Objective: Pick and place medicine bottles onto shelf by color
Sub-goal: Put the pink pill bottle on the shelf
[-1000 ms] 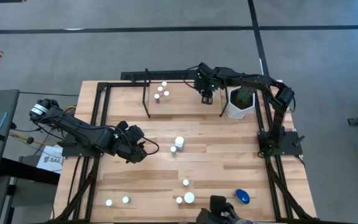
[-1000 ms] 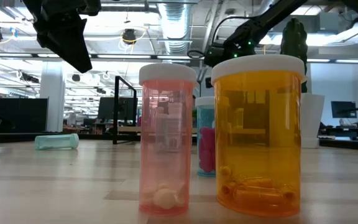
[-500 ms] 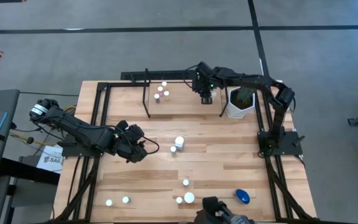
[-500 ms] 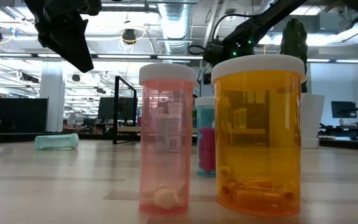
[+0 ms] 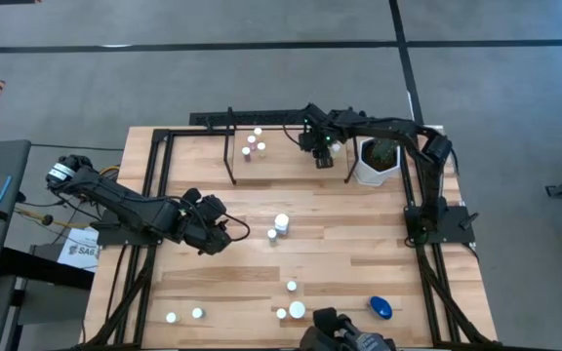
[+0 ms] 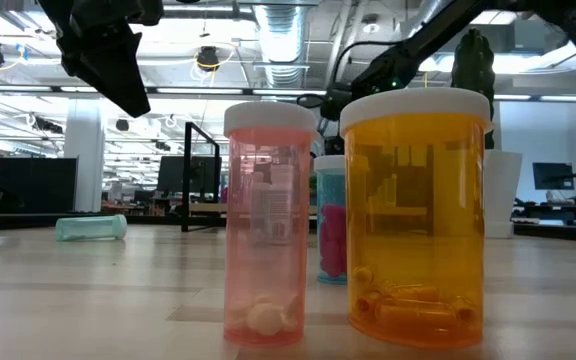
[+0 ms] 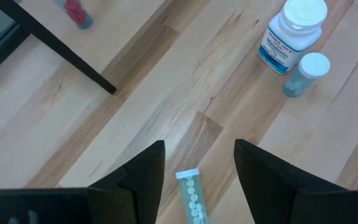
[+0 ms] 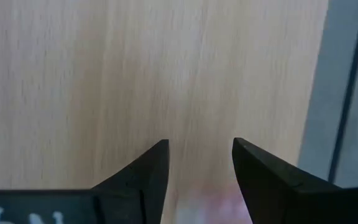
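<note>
Right hand (image 5: 317, 148) has slid along the shelf (image 5: 291, 156) toward the four medicine bottles (image 5: 254, 143) at the table's far edge, fingers parted, empty. Left hand (image 5: 224, 232) hovers released over a teal bottle (image 7: 191, 194) mid-table; next I'd lower and grasp it.

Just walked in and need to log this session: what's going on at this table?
Two robot arms are sorting medicine bottles onto a low shelf at the back of the table. The right gripper is over the shelf board, jaws open; a pinkish blur shows just below them. The left gripper hangs, jaws open, above a pale green bottle lying on its side, not yet gripped. Several bottles already stand on the shelf; others wait on the table.
</note>
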Robot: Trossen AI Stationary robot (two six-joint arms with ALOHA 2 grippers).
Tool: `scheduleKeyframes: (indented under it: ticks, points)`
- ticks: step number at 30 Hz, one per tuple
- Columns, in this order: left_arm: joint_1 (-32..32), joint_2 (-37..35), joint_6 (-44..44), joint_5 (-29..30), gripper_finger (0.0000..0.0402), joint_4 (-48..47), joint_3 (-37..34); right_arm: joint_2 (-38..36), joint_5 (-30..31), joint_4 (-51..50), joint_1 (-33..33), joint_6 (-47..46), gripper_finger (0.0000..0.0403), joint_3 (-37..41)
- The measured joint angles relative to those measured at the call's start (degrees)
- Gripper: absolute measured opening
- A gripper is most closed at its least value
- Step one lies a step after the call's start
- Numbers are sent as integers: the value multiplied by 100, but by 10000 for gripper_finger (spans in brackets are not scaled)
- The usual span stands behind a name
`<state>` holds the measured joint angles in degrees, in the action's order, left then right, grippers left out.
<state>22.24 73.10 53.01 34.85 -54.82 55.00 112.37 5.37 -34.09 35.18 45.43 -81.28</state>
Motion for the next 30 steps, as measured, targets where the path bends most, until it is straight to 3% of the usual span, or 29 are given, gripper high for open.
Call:
scheduleKeyframes:
  ticks: [15, 19, 25, 30]
  points:
    - [-53, 0, 103, -13, 181, -124, 0, 9, 52, 77, -193, -330, 192, -371]
    - [-52, 0, 85, -33, 181, -123, 0, -21, 62, -74, -230, -1321, 183, -864]
    - [-52, 0, 57, -76, 181, -154, 0, -26, 241, -663, -183, -3599, 177, -1251]
    - [-52, 0, -118, -56, 181, -110, 0, 17, 237, -1099, -84, -4040, 187, -1283]
